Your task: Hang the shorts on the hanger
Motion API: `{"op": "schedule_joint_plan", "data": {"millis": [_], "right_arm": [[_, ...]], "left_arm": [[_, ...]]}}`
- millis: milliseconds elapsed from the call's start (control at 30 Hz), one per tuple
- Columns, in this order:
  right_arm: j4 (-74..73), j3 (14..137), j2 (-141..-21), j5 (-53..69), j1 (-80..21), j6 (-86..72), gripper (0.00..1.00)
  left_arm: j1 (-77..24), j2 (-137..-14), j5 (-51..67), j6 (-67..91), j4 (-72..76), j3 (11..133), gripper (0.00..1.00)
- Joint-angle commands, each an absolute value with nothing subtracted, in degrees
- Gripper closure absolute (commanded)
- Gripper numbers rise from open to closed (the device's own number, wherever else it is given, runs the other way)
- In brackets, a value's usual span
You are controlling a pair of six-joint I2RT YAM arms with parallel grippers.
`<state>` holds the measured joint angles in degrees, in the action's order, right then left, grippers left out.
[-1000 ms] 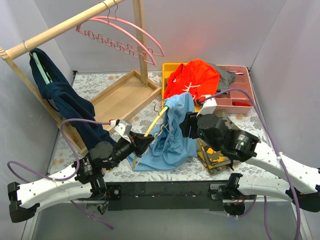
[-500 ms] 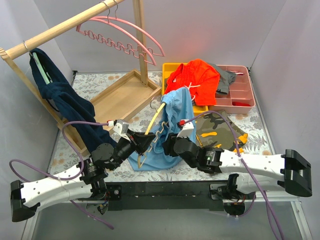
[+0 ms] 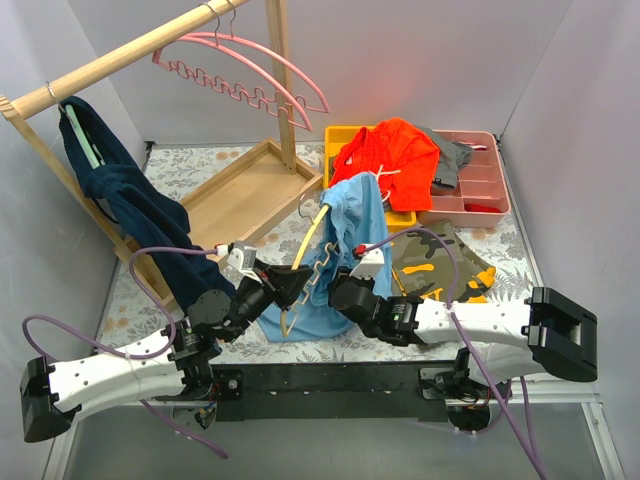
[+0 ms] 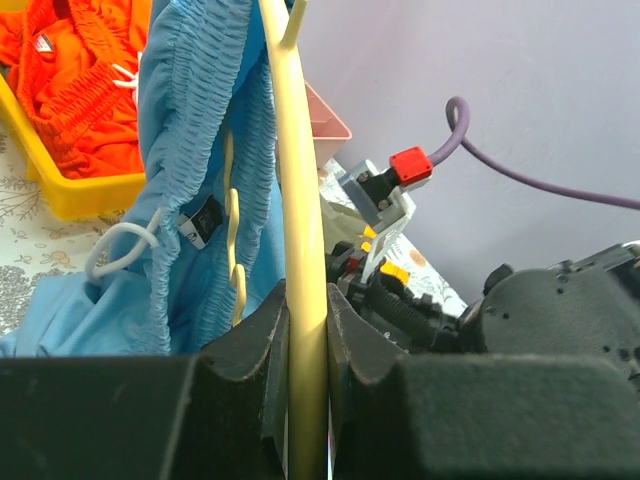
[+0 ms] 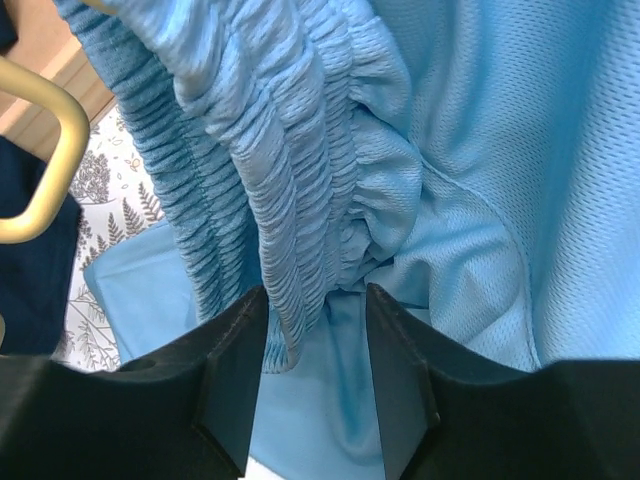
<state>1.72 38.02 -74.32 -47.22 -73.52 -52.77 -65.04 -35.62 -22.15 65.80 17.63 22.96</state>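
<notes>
Desk (image 3: 180, 165): floral cloth, grey walls on three sides; wooden rack (image 3: 120, 55) at rear left.
Hanger (image 3: 308, 240): pale yellow, raised at a tilt above mid-desk, its upper part inside the shorts.
Left claw (image 4: 306, 310): pressed together on the hanger's arm.
Shorts (image 3: 355, 215): light blue, waistband draped over the hanger, legs hanging down to the desk.
Right claw (image 5: 315, 320): fingers (image 5: 235, 370) apart, astride a gathered fold of the waistband; no firm grip visible.
Surroundings: orange shorts (image 3: 390, 150) in a yellow tray (image 3: 338, 135) behind; camouflage shorts (image 3: 440, 260) to the right.
</notes>
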Motion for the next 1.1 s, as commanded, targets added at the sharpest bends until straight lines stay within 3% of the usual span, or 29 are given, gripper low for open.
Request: {"op": "schedule_joint_plan", "data": {"millis": [0,67,167,200,700,1067], "right_arm": [[7.0,38.8,-76.1,-49.8,-73.8,-51.8,0.63],[7.3,38.6,-76.4,-48.6,-73.7,-51.4,0.82],[7.0,37.9,-75.9,-46.4,-74.1,-51.3,0.97],[6.5,37.6,-75.5,-46.2,-74.4,-51.4,0.99],[-15.8,46.5,-72.9,-49.2,-89.6,-61.3,0.99],[-21.8,50.7,-74.6,-49.2,-94.8,-63.7,0.99]], "left_arm": [[-64.9,-35.4,-24.8,66.4,29.4,22.5,1.0],[-64.9,-36.3,-25.3,66.9,31.3,21.5,1.0],[-64.9,-37.4,-26.4,67.2,35.7,20.4,1.0],[-64.9,-37.8,-27.5,67.1,37.9,20.0,1.0],[-64.8,-52.7,-33.9,61.9,62.9,19.7,1.0],[-64.7,-61.5,-35.9,59.4,70.1,20.8,1.0]]}}
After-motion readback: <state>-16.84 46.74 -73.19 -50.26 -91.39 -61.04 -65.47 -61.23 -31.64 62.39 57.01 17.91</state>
